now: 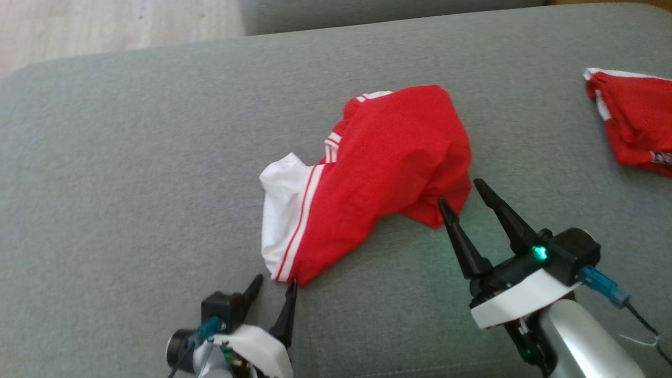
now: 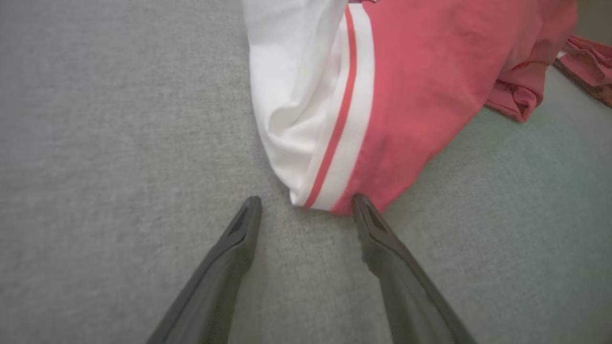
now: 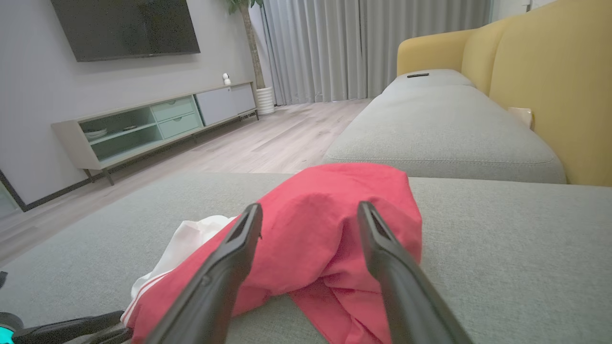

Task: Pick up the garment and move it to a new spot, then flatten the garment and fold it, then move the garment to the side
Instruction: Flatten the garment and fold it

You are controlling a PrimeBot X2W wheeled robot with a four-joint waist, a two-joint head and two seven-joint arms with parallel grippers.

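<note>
**Both grippers are standing spread at opposite ends of the garment**

The crumpled red fabric garment (image 1: 378, 173), with its white side panel and thin red-and-white stripes, is lying in a loose heap on the grey woven sofa cushion (image 1: 131, 157). It is lying just ahead of both grippers and stretching between them.

The left gripper (image 1: 275, 280) is resting low with its two dark fingers spread wide and grasping nothing. The striped near corner of the garment is sitting right at its fingertips, and one fingertip is meeting the red hem.

The right gripper (image 1: 459, 191) is also standing wide apart and empty. It is pointing at the bunched red end directly in front of it. Whether its tips are touching the cloth I cannot tell.

A second red garment with white trim (image 1: 635, 121) is lying well apart, beyond the right gripper's outer side. A pale wooden floor (image 1: 105, 26) is showing past the cushion, far ahead of the left gripper.
</note>
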